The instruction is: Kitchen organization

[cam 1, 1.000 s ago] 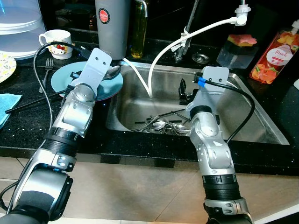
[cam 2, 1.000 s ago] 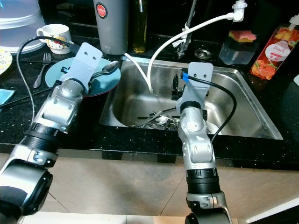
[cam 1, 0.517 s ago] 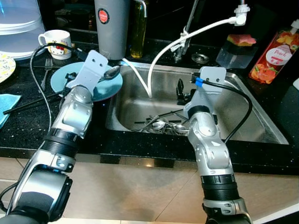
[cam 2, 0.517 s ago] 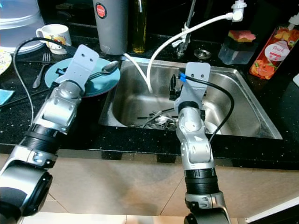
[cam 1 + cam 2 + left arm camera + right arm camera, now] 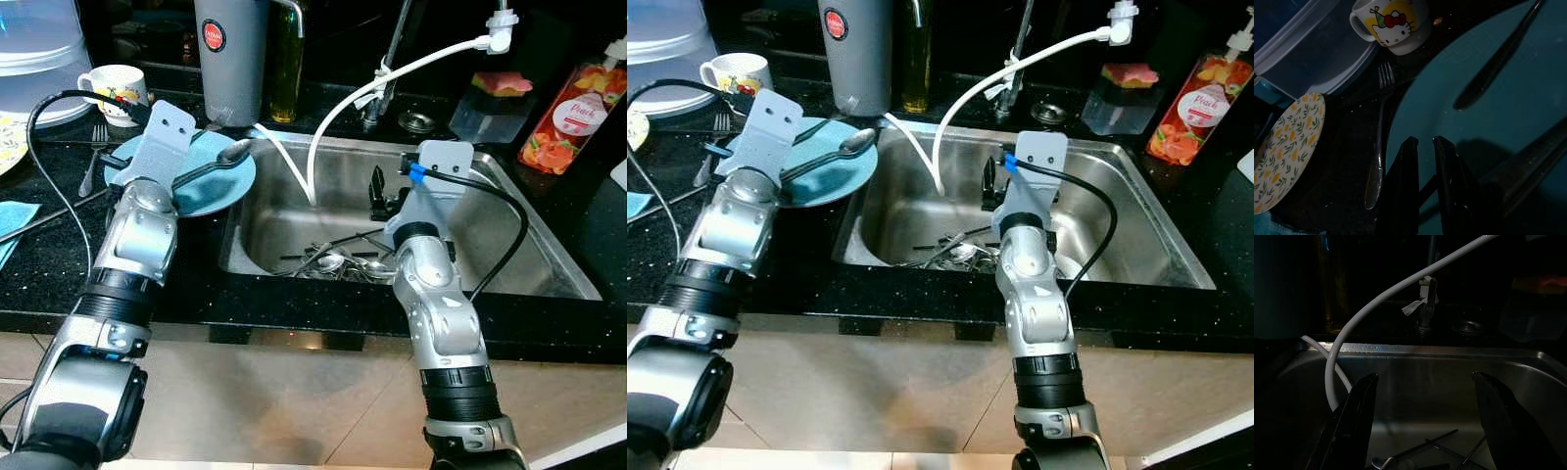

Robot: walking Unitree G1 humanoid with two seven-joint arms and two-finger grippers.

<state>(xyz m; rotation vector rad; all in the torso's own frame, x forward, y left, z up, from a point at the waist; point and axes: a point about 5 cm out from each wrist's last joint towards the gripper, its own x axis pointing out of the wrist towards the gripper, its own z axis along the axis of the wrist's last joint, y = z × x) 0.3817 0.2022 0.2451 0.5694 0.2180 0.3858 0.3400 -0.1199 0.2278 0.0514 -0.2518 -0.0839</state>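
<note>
Lower your right gripper (image 5: 1422, 426), its fingers spread wide, straight down into the stainless steel sink (image 5: 509, 245) toward the pile of silver cutlery (image 5: 338, 262) lying on the sink floor. Single out one piece at the pile's edge and close on its handle, not the bowl; the tangled handles will likely drag neighbours along. Keep clear of the white hose (image 5: 333, 117) hanging into the basin.

Your left gripper (image 5: 1422, 159), its fingers nearly pressed together and holding a thin dark utensil, sits over the round teal plate (image 5: 220, 186) on the black counter left of the sink. A silver spoon (image 5: 216, 162) rests on that plate.
</note>
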